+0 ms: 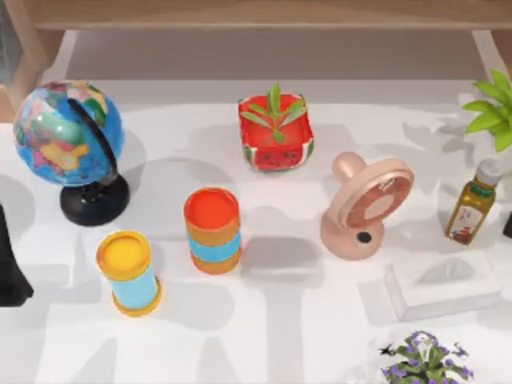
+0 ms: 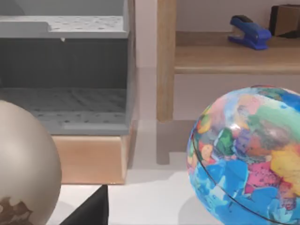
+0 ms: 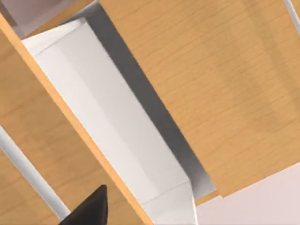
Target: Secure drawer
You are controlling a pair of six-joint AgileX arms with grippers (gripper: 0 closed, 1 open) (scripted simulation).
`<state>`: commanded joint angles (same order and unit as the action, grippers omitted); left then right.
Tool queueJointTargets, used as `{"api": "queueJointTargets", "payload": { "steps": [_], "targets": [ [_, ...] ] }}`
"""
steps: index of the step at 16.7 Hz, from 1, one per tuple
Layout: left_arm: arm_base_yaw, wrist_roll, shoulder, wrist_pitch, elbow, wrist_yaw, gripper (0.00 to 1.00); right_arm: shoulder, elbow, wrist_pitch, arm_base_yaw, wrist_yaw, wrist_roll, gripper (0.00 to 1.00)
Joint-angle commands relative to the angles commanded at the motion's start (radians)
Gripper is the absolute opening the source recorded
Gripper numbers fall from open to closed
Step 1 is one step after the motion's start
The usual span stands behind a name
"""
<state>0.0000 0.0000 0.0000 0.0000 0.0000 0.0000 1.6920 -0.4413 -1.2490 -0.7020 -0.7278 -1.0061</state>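
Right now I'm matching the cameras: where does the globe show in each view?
Top view: globe at the table's far left, on its black stand.
Left wrist view: close up, in front of the wooden shelf post.
Right wrist view: not in it.
Shared landmark: the globe itself.

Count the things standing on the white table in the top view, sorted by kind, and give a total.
Globes: 1
Stacked-ring canisters: 2
Potted plants: 3
Pink fans: 1
Oil bottles: 1
White boxes: 1
Total: 9
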Motion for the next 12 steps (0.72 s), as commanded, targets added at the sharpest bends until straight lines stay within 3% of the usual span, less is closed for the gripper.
{"api": "queueJointTargets", "payload": {
  "steps": [7,12],
  "targets": [
    [0.0,0.0,0.0,0.0,0.0,0.0,1.0,0.282,0.014,-0.301,-0.038,0.004,-0.45,1.0],
    [0.0,0.0,0.0,0.0,0.0,0.0,1.0,0.344,0.007,-0.365,-0.045,0.013,-0.545,1.0]
  ]
}}
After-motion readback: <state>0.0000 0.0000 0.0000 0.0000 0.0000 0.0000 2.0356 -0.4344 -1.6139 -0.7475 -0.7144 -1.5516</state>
